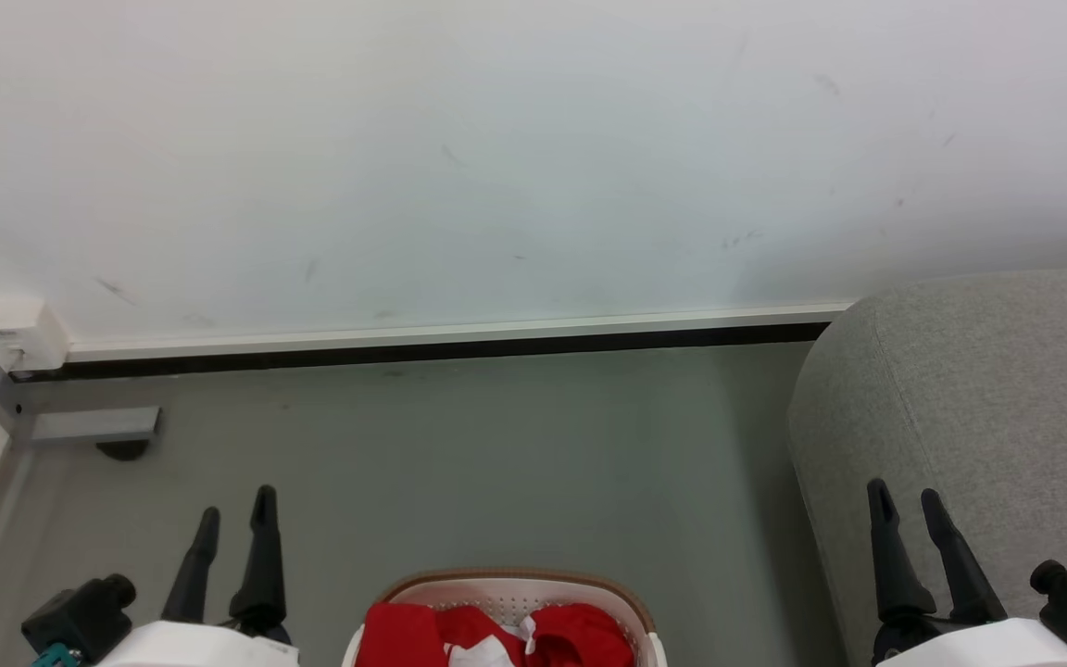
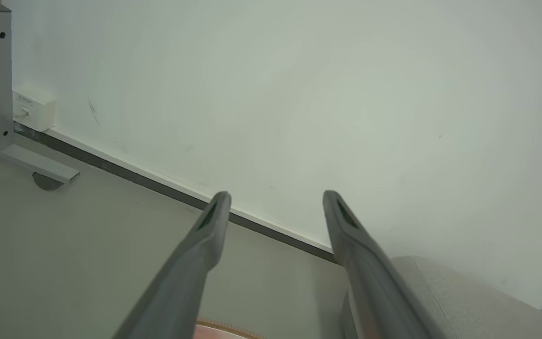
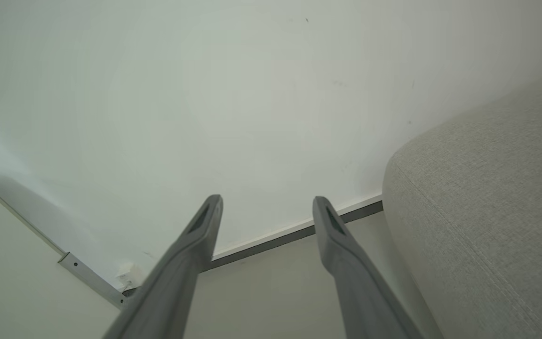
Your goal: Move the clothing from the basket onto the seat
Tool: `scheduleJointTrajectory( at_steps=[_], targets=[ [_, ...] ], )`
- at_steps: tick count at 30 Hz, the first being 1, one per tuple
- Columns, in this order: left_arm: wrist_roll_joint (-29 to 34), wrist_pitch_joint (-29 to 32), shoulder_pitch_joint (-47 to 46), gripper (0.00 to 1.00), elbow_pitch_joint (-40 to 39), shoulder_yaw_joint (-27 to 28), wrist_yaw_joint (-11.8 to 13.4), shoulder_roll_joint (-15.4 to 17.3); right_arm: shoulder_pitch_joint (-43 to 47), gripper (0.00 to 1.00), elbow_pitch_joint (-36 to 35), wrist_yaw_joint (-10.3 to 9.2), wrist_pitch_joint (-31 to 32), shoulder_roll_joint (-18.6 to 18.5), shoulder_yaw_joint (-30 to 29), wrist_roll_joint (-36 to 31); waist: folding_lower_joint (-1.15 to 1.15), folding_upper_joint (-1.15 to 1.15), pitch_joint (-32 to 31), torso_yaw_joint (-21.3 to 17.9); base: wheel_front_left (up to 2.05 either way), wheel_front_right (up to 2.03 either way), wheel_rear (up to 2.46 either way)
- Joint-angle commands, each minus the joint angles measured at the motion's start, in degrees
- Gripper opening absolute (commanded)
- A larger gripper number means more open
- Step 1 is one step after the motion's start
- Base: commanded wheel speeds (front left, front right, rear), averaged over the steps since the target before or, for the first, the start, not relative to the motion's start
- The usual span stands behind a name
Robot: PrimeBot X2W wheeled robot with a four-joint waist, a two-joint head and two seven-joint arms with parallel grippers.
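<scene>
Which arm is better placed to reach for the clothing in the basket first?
Left, probably. Both jaws stand open and empty, but the left gripper sits nearer the basket holding the clothing; the right gripper is by the seat, farther off.

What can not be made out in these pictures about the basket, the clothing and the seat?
1. The basket: the head view's bottom edge cuts it off; only its far end shows.
2. The clothing: cut by the same edge; how many garments there are cannot be told.
3. The seat: the head view's right and bottom edges cut it; its full extent is hidden.
4. The white box by the wall: too small to identify.
</scene>
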Motion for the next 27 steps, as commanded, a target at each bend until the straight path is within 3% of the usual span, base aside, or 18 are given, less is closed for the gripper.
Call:
scheduleJointTrajectory(
  at_steps=[1,27],
  targets=[
    [1.8,-0.6,-0.1,1.00,-0.3,-0.2,0.2,0.8,-0.4,1.00,-0.1,-0.06,-0.7,-0.6,0.1,-2.3,0.00,0.00,0.0,0.0,0.00,0.00,0.00],
    [15.4,-4.4,0.2,1.00,1.0,-2.8,1.2,2.2,-0.8,1.00,1.5,-0.08,-4.5,-0.7,2.8,-17.5,0.00,0.00,-0.1,-0.4,0.00,0.00,0.00]
  ],
)
